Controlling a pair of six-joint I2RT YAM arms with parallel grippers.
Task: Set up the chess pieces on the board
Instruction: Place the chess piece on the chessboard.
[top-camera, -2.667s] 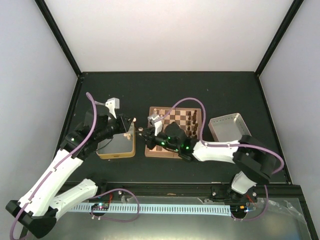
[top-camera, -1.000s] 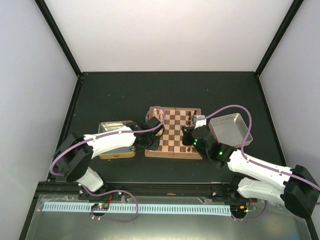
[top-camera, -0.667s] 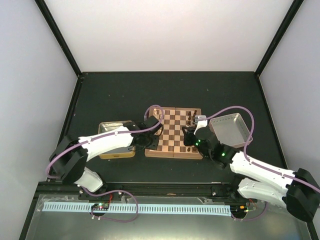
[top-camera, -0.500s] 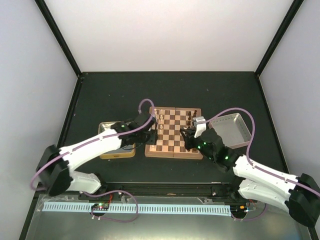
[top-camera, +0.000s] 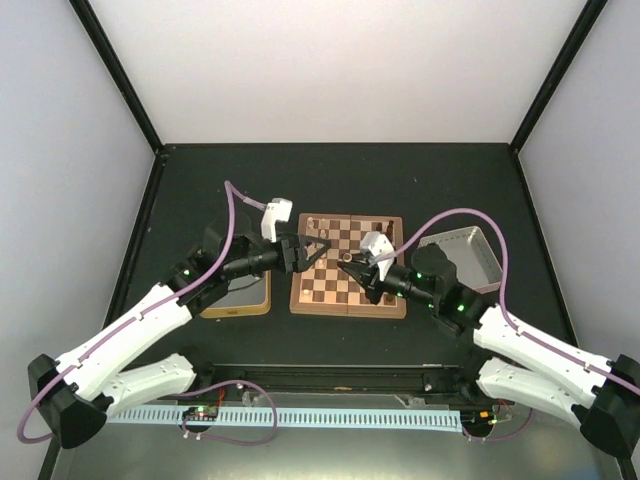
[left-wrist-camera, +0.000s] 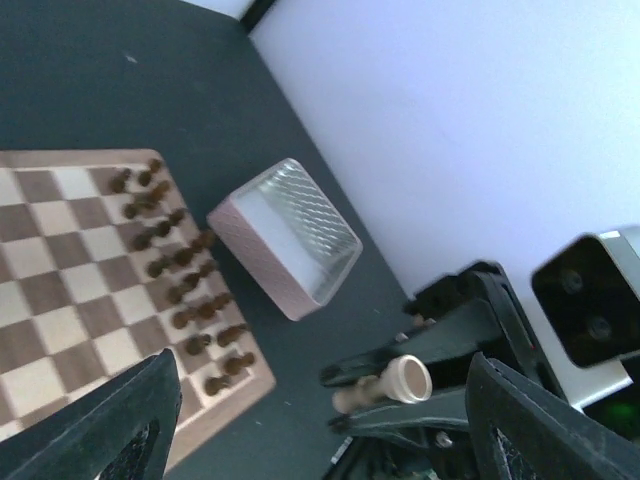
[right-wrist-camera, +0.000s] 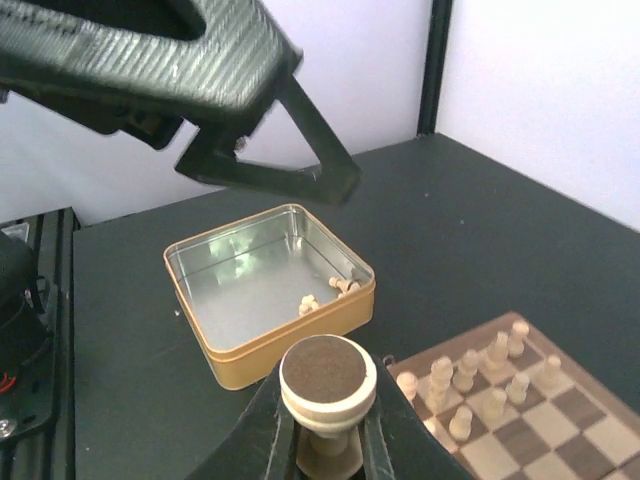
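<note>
Spread-jawed left gripper (top-camera: 320, 249) faces right gripper (top-camera: 347, 266) clamping a pale piece (left-wrist-camera: 386, 382) above board (top-camera: 345, 290), tin (right-wrist-camera: 290, 337) and tray (left-wrist-camera: 262, 262) flanking.

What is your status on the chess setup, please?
Left gripper open, empty, above the board. Right gripper shut on a cream piece. Both close together.

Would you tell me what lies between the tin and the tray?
The board, shown in the top view; the tin and tray flank it.

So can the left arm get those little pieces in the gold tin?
Probably yes. The left gripper is open and empty, the tin has no lid, and nothing covers the pale pieces.
</note>
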